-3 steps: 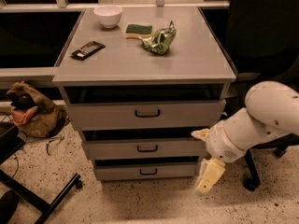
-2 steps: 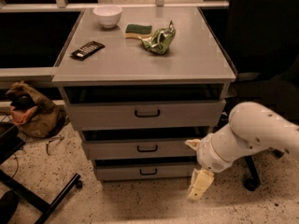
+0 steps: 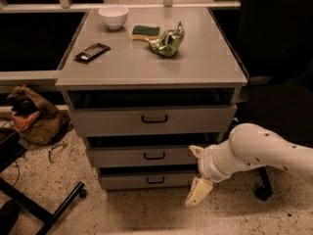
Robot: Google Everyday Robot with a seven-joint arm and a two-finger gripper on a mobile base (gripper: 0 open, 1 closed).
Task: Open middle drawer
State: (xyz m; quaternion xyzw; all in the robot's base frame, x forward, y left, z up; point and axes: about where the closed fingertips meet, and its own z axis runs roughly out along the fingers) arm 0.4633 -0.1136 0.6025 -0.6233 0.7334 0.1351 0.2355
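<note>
The grey cabinet has three stacked drawers. The middle drawer (image 3: 122, 157) has a grey flat front and a small black bar handle (image 3: 154, 155). My gripper (image 3: 195, 172) is on a white arm that comes in from the right. It hangs in front of the right end of the middle and bottom drawer fronts, to the right of the handle and a little lower. Its two cream fingers are spread apart, one up by the middle drawer (image 3: 194, 151) and one down near the floor (image 3: 198, 193). It holds nothing.
The top drawer (image 3: 117, 121) and bottom drawer (image 3: 122, 181) sit above and below. On the cabinet top lie a white bowl (image 3: 113, 16), a sponge (image 3: 145, 32), a green chip bag (image 3: 167, 41) and a black remote (image 3: 92, 52). A brown bag (image 3: 32, 115) and a chair base (image 3: 44, 204) are on the floor at left.
My arm has swung left, and the gripper has moved from right of the cabinet to in front of the right end of the lower drawers.
</note>
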